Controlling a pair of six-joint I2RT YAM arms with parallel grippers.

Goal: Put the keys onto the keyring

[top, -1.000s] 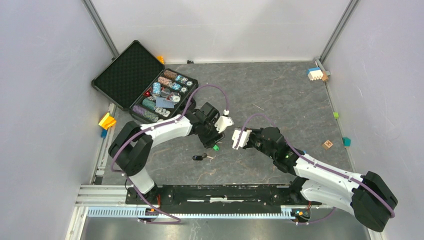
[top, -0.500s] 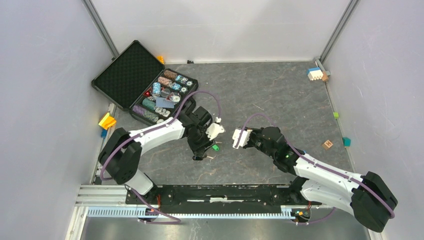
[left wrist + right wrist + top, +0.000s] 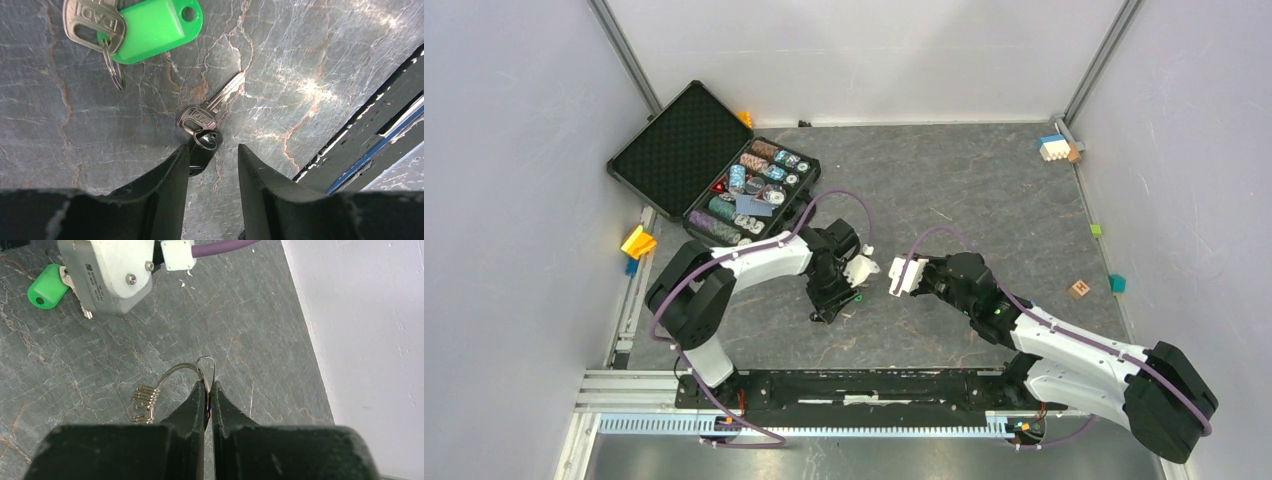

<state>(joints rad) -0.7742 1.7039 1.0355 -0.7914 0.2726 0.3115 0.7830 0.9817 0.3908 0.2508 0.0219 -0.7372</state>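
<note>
The left tool (image 3: 212, 167) is straddling, half spread, the black key (image 3: 200, 120), its head partly hidden. The right tool (image 3: 207, 390) is pinching the keyring (image 3: 182, 366).

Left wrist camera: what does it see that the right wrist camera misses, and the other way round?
Only the left wrist: the black-headed key, lying between the open fingers of the left gripper. Only the right wrist: the keyring with its small keys, pinched in the shut right gripper, and a white wall. Both: the green-headed key and the grey table.
</note>
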